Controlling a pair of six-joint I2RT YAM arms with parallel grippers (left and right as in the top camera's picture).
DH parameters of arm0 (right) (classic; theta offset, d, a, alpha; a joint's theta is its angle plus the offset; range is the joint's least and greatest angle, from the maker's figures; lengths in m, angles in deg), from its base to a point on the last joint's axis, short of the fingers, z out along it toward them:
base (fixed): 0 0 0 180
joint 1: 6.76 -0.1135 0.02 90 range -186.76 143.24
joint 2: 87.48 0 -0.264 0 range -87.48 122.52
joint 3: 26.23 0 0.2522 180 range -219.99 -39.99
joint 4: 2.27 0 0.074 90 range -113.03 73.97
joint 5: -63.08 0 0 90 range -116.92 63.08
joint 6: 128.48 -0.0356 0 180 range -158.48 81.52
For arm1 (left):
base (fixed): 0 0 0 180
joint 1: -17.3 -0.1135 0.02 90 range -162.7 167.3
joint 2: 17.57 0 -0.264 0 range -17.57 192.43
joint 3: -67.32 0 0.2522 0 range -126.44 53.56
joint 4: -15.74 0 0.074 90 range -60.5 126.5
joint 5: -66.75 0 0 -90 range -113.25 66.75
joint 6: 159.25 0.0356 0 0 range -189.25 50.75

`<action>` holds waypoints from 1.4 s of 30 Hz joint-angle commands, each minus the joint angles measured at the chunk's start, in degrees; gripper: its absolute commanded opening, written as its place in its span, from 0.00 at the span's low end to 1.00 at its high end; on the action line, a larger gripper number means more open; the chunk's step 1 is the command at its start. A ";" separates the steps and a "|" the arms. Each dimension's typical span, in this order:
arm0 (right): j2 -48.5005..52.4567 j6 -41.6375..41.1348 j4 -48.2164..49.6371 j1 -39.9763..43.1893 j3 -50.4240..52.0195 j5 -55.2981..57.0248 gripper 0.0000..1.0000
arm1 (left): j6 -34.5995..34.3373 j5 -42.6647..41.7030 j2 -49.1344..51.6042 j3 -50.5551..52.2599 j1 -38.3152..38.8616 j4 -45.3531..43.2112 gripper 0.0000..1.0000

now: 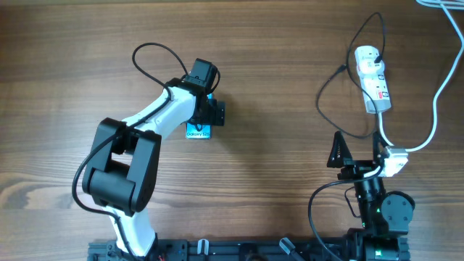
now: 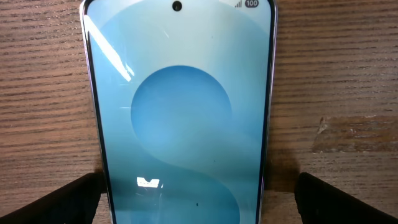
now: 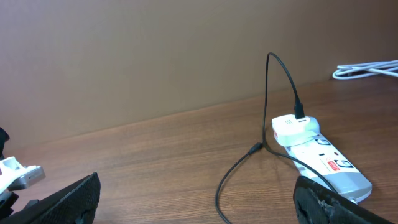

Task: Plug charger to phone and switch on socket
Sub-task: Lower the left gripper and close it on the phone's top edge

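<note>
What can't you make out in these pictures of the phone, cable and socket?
Charging port of the phone: the left wrist view cuts off its lower end at the bottom edge; overhead, the left arm covers most of it.
On or off state of the socket: too small to tell in the right wrist and overhead views.
Loop of the cable: runs off the bottom edge of the right wrist view.
</note>
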 commanded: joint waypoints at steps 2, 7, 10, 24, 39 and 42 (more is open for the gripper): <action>-0.61 -0.02 0.20 0.13 0.07 0.57 1.00 | -0.57 -2.89 1.01 1.92 0.52 -0.63 1.00; -0.61 -0.02 0.20 0.13 0.07 0.57 1.00 | -1.29 -2.89 1.01 1.97 0.52 -1.25 1.00; -0.61 -0.02 0.20 0.13 0.07 0.57 1.00 | -1.90 -2.91 1.01 1.97 0.52 -1.44 1.00; -0.61 -0.02 0.20 0.13 0.07 0.57 1.00 | -2.95 -0.52 1.03 1.99 0.52 -1.42 0.97; -0.61 -0.02 0.20 0.13 0.07 0.57 1.00 | -2.69 0.11 6.91 1.99 0.52 -1.20 0.84; -0.61 -0.02 0.20 0.13 0.07 0.57 1.00 | -2.69 0.11 6.91 1.99 0.52 -0.68 0.78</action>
